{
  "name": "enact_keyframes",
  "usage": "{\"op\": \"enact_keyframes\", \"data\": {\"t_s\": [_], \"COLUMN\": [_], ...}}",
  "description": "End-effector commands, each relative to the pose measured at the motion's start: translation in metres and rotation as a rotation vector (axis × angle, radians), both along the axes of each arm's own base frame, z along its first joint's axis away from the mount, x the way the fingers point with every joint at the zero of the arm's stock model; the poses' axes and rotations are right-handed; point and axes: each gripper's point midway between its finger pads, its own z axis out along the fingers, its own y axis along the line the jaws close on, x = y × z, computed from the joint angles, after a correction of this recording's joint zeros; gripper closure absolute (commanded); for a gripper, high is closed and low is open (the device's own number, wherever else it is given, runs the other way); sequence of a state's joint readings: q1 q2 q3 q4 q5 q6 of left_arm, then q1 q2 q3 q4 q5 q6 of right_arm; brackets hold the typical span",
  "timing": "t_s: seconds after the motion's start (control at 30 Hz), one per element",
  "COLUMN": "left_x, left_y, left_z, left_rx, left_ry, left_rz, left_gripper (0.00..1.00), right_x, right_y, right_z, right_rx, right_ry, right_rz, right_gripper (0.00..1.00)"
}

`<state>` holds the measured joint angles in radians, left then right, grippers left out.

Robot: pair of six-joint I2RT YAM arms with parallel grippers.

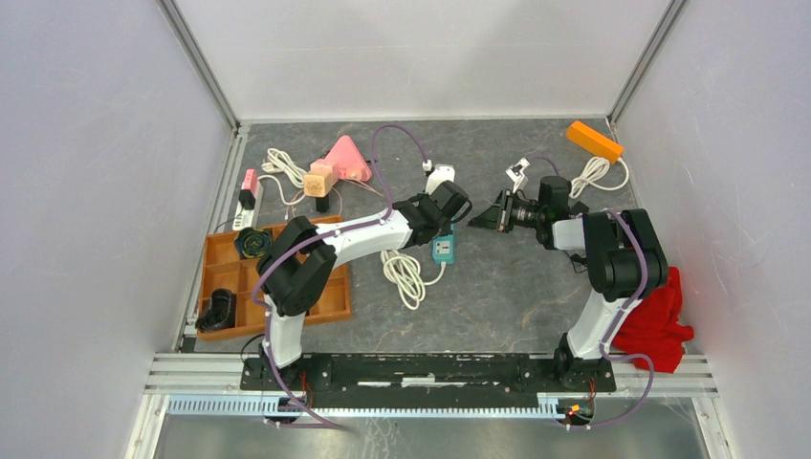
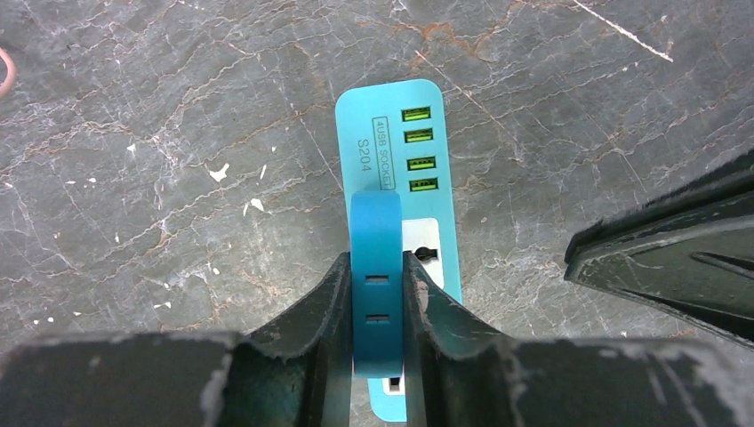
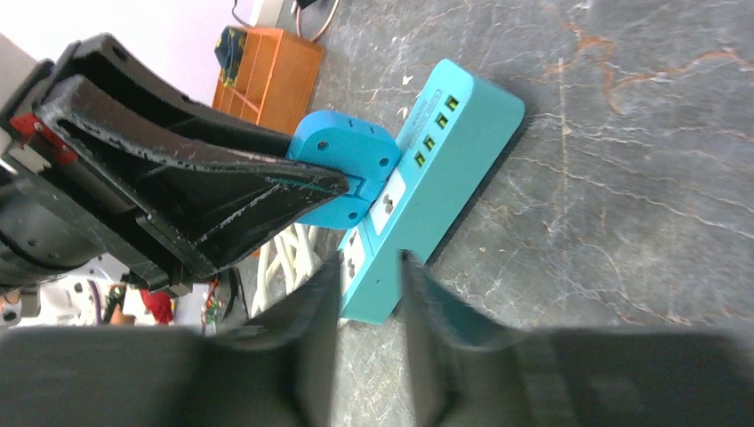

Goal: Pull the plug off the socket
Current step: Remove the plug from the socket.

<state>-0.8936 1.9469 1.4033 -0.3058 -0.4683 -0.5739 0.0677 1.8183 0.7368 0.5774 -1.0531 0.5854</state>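
The left gripper [image 2: 377,267] is clamped narrowly on the blue plug [image 2: 373,227], which sits in the white socket [image 2: 425,233] of the teal power strip [image 2: 391,102] lying on the counter [image 2: 178,133]. The right gripper [image 2: 591,253] is almost closed and empty, near the power strip.

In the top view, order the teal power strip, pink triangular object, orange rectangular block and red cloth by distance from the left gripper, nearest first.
1. Teal power strip, directly under the left gripper.
2. Pink triangular object, back left.
3. Orange rectangular block, back right corner.
4. Red cloth, near right edge.
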Motion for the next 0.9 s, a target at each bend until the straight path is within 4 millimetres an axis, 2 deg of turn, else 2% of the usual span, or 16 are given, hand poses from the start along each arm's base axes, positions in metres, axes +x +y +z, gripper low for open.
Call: {"op": "enact_keyframes", "data": {"t_s": [0.0,0.07,0.57,0.67,0.87], "left_x": [0.005,0.005,0.001,0.0,-0.001], "left_y": [-0.001,-0.003,-0.015,-0.017,-0.018], "left_z": [0.023,0.025,0.026,0.028,0.034], "left_rx": [-0.092,-0.104,-0.161,-0.177,-0.193], "left_ry": [-0.033,-0.034,-0.023,-0.021,-0.025], "left_rz": [0.048,0.044,-0.009,-0.013,-0.018], "left_gripper": [0.93,0.95,0.98,0.98,0.98], "right_x": [-0.001,-0.004,-0.02,-0.019,-0.018], "right_y": [0.01,0.015,0.044,0.045,0.042], "right_z": [0.011,0.01,-0.006,-0.014,-0.044], "right_rx": [0.003,0.004,-0.018,-0.034,-0.095], "right_ry": [-0.056,-0.056,-0.032,-0.022,0.046], "right_rz": [0.063,0.079,0.149,0.148,0.133], "right_gripper": [0.95,1.0,1.0,1.0,1.0]}}
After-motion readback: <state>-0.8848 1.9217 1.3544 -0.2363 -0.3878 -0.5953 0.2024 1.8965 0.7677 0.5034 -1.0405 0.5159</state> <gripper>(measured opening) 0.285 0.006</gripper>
